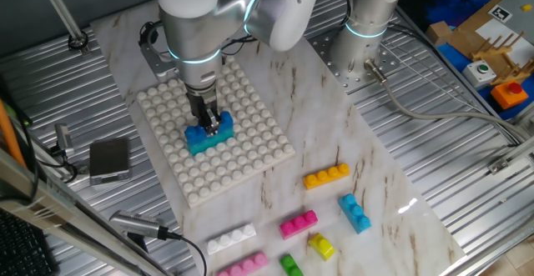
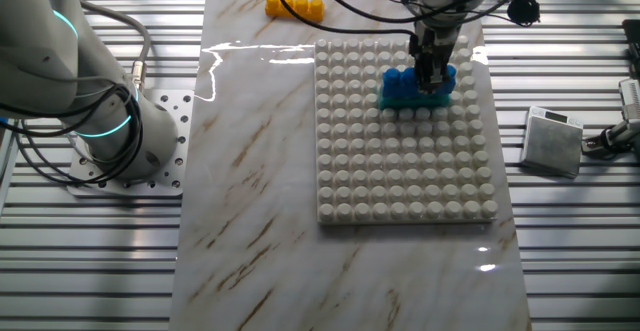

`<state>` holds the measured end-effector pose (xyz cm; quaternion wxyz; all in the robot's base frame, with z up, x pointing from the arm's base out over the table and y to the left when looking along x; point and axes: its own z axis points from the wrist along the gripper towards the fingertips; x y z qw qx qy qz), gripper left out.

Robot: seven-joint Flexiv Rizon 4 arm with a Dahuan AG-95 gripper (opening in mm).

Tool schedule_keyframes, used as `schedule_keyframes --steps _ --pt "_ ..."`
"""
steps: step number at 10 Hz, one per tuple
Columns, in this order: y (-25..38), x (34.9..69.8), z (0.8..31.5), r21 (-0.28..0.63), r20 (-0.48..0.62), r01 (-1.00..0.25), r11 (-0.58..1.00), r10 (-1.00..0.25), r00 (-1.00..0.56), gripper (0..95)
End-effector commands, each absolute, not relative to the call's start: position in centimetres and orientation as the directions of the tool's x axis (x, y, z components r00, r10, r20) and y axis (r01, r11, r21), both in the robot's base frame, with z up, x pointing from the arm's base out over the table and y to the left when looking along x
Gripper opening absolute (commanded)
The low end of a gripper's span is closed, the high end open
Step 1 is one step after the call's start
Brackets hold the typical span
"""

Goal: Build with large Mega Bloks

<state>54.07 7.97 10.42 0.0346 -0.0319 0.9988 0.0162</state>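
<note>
Marbled worktop (image 1: 375,184) is carrying a white studded baseplate (image 1: 250,155). A rigid, light blue plastic brick (image 1: 207,137) is being gripped across its sides by the narrowly closed tool (image 1: 210,123).

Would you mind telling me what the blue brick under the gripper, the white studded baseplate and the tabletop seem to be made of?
Blue brick: likely moulded plastic, with a uniform saturated colour and rounded studs. White studded baseplate: probably the same plastic, with a soft, even sheen. Tabletop: marble-patterned with brown veins and glossy reflections; stone or a printed laminate, I cannot tell.
</note>
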Motion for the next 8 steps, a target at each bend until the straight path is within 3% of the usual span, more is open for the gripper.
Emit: schedule_keyframes --steps 1,8 --pt "8.05 53.98 10.19 0.023 -0.074 -0.066 0.998 -0.064 -0.995 0.0" --pt "8.07 54.24 9.49 0.024 -0.085 -0.076 0.997 -0.074 -0.994 0.0"
